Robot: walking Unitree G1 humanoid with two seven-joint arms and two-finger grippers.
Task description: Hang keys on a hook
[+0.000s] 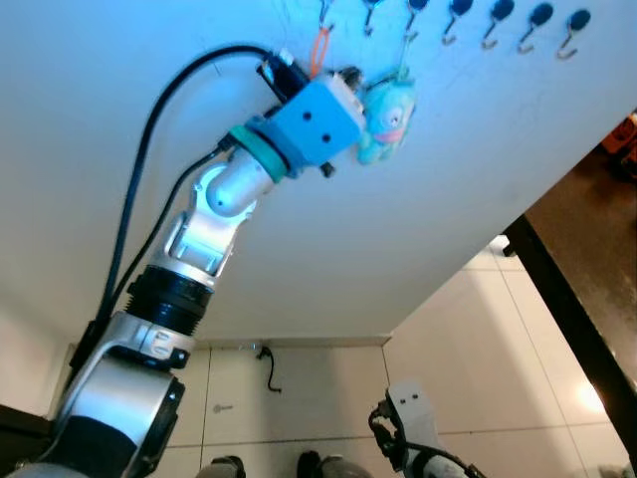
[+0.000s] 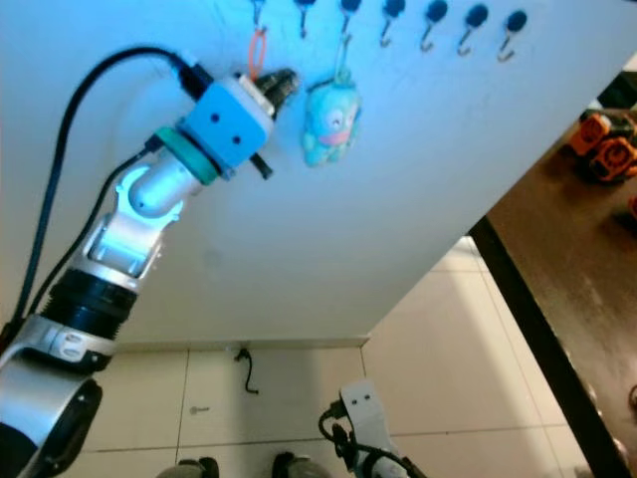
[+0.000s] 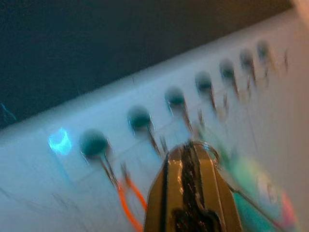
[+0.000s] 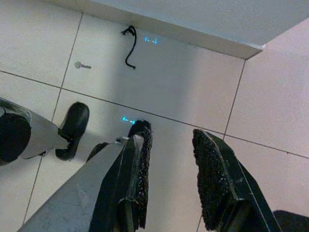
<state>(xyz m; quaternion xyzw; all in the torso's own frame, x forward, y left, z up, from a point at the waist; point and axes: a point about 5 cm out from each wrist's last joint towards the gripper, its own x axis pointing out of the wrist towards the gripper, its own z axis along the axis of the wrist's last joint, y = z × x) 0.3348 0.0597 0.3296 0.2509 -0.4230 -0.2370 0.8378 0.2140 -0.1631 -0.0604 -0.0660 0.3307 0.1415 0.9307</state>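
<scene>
Raised to the white wall (image 1: 418, 219), left gripper (image 2: 282, 84), fingers pressed together just below the row of dark-knobbed hooks (image 2: 435, 12); cannot tell what is pinched between them. At 3 o'clock of the fingertips, a turquoise plush keychain (image 2: 331, 119) with pink cheeks, dangling by its ring from one hook; at 11 o'clock, an orange loop (image 2: 256, 53) on another hook. Hanging low over floor tiles (image 4: 183, 82), right gripper (image 4: 171, 169), fingers parted, empty.

Wall (image 1: 418, 179): white, carries a row of dark-capped hooks (image 1: 501, 22) near its top.
On the hooks: an orange loop (image 1: 319, 50) and a teal plush keychain (image 1: 386, 119).
Floor (image 4: 183, 72): pale tiles; a small key (image 4: 82, 65) and a black cord (image 4: 128, 46) lie on it.
</scene>
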